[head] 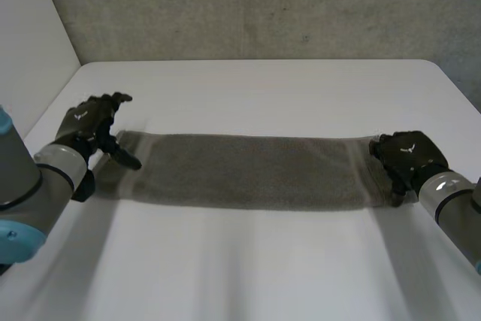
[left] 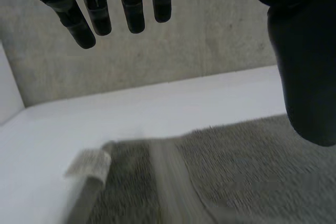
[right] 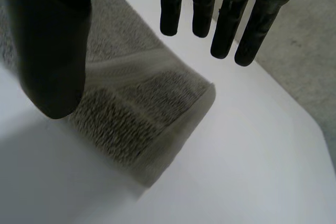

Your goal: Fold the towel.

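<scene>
You have a long grey-brown terry towel (head: 248, 171) lying flat as a strip across the middle of the white counter (head: 255, 268), running from left to right, with a grey concrete wall (head: 263, 5) behind the far edge. Your left hand (head: 89, 127) sits at the towel's left end. In the head view its thumb reaches over the near-left part of that short edge and its fingers point towards the far side. From the left wrist view you see the fingers (left: 131, 3) straight and spread apart from the thumb (left: 307, 77), so the hand is wide and holds nothing. The towel (left: 252, 177) lies below the palm, and a small white label (left: 89, 162) sticks out at the corner beside a paler woven band (left: 168, 182). Whether the thumb touches the cloth you cannot tell. Your right hand (head: 409, 154) is at the towel's right end, over the short edge. In the right wrist view its fingers (right: 226, 19) are straight and stand well apart from the thumb (right: 52, 51), so this hand is wide too and grips nothing. There the towel's end (right: 131, 114) lies between thumb and fingers, showing a thick, doubled-looking edge and a smooth woven stripe (right: 131, 66) across it
</scene>
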You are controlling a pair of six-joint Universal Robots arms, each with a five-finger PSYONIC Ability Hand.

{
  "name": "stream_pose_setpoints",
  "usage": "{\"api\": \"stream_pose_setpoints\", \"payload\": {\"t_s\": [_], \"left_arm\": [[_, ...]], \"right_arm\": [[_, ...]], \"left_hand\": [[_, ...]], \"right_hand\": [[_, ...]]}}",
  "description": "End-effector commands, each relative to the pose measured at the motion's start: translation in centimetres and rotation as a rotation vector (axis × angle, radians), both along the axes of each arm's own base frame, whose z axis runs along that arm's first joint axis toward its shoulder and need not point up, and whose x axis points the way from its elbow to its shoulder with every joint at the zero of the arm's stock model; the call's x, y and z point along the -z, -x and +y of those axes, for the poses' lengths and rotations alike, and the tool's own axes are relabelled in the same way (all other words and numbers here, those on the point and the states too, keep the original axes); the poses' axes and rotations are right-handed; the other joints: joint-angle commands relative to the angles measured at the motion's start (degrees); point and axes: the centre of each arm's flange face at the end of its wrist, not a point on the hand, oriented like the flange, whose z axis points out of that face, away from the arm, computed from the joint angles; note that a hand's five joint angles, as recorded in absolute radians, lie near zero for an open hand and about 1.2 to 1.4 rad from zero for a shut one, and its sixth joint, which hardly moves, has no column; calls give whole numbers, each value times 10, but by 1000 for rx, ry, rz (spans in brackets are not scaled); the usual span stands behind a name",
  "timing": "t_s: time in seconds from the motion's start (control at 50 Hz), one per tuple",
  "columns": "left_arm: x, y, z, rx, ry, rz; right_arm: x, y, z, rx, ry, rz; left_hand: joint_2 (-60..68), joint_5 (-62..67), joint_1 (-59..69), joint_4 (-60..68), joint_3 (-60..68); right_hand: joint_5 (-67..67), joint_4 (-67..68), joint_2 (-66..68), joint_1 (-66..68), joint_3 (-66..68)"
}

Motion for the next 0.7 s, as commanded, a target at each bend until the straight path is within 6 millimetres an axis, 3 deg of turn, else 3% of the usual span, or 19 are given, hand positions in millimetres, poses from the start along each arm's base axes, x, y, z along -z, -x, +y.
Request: {"api": "stream_pose_setpoints", "payload": {"t_s": [0.02,0.1,0.14,0.16,0.18,0.32,0.38,0.4,0.42,0.46,0.48,0.52,0.56,0.58,0.6,0.62,0.64,0.68,0.7], "left_arm": [[11,-3,8,-33,-27,-23],[10,-3,7,-36,-20,-21],[11,-4,7,-39,-20,-21],[11,-5,7,-41,-18,-21],[11,-5,7,-41,-18,-21],[12,-2,9,-33,-18,-21],[14,-2,11,-32,-24,-23],[14,-2,12,-32,-24,-23],[14,-2,12,-32,-24,-23],[13,-1,12,-27,-7,-20],[13,-1,12,-27,-7,-20],[12,-1,12,-28,4,-18],[12,-1,12,-27,9,-17],[12,-1,12,-27,9,-17],[12,-1,13,-27,10,-18],[12,0,13,-25,10,-18],[12,0,13,-25,10,-18],[12,0,13,-25,10,-18],[13,0,13,-25,8,-19]], "right_arm": [[30,1,-9,-7,-54,8],[29,5,-15,5,-47,8],[31,11,-19,25,-52,9],[31,11,-19,25,-52,9],[31,13,-20,33,-53,8],[25,31,-28,95,-46,21],[14,50,-34,144,-31,38],[8,65,-38,175,-21,63],[7,65,-38,176,-21,64],[-7,105,-53,243,29,166],[-7,105,-53,244,30,167],[-25,138,-71,292,102,314],[-34,138,-76,275,141,373],[-45,121,-78,223,186,398],[-45,121,-78,222,186,398],[-59,95,-76,164,232,385],[-59,94,-76,164,233,385],[-87,42,-66,55,325,305],[-87,42,-66,54,325,304]], "left_hand": [[-49,-124,-48,-50,-41],[-47,-122,-47,-48,-40],[-49,-124,-48,-50,-41],[-49,-124,-48,-50,-41],[-49,-124,-48,-50,-41],[-47,-122,-47,-48,-40],[-49,-124,-48,-50,-41],[-49,-124,-48,-50,-41],[-49,-124,-48,-50,-41],[-49,-124,-48,-50,-41],[-49,-124,-48,-50,-41],[-49,-124,-48,-50,-41],[-49,-124,-48,-50,-41],[-49,-124,-48,-50,-41],[-49,-124,-48,-50,-41],[-49,-124,-48,-50,-41],[-49,-124,-48,-50,-41],[-49,-124,-48,-50,-41],[-49,-124,-48,-50,-41]], "right_hand": [[99,109,118,114,111],[180,190,199,195,192],[377,388,397,392,390],[379,389,398,393,391],[549,559,568,563,561],[568,578,587,583,580],[568,578,587,583,580],[568,578,587,583,580],[568,578,587,583,580],[568,578,587,583,580],[568,578,587,583,580],[568,578,587,583,580],[568,578,587,583,580],[568,578,587,583,580],[568,578,587,583,580],[568,578,587,583,580],[568,578,587,583,580],[568,578,587,583,580],[568,578,587,583,580]]}}
